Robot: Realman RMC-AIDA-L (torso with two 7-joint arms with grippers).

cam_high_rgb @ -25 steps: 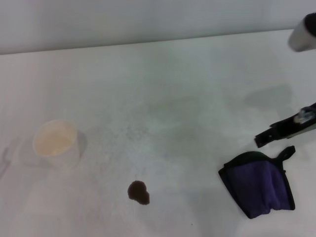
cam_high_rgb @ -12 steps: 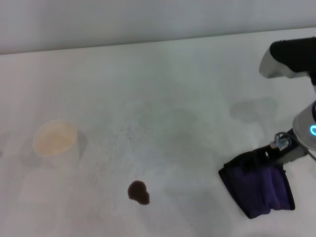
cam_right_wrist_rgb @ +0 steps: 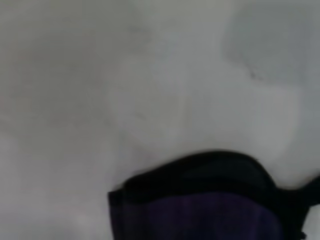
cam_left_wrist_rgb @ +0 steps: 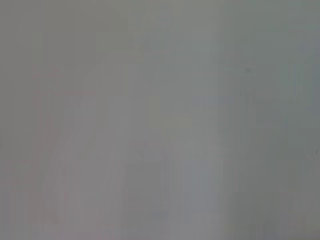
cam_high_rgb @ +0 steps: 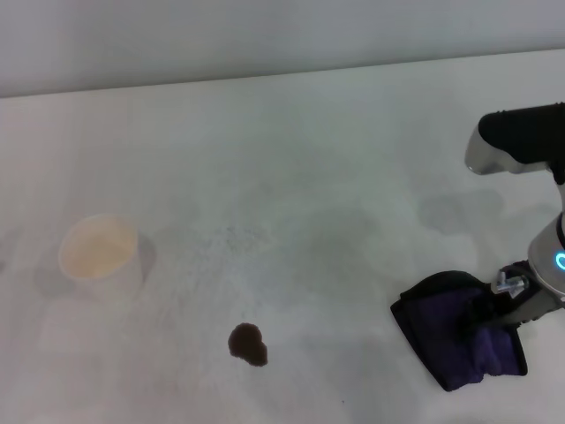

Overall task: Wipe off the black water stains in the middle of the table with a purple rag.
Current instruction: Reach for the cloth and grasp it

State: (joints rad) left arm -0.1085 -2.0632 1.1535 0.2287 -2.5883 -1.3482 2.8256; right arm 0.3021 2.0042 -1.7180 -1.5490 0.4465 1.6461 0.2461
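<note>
Head view: one purple rag (cam_high_rgb: 463, 340) under right gripper (cam_high_rgb: 488, 314), grip unclear; one stain (cam_high_rgb: 248, 344); one cup (cam_high_rgb: 99, 253).

The right arm (cam_high_rgb: 521, 146) has a white shell with a black upper section. Its wrist (cam_high_rgb: 549, 269) is a grey-white cylinder bearing a glowing cyan ring light, with small silver metal fittings beside it.

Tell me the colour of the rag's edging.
Black edging around the purple rag; the head view shows it best.

Purple rag (cam_high_rgb: 455, 340) edged black, brown-black stain (cam_high_rgb: 248, 344), white table (cam_high_rgb: 291, 159)
</note>
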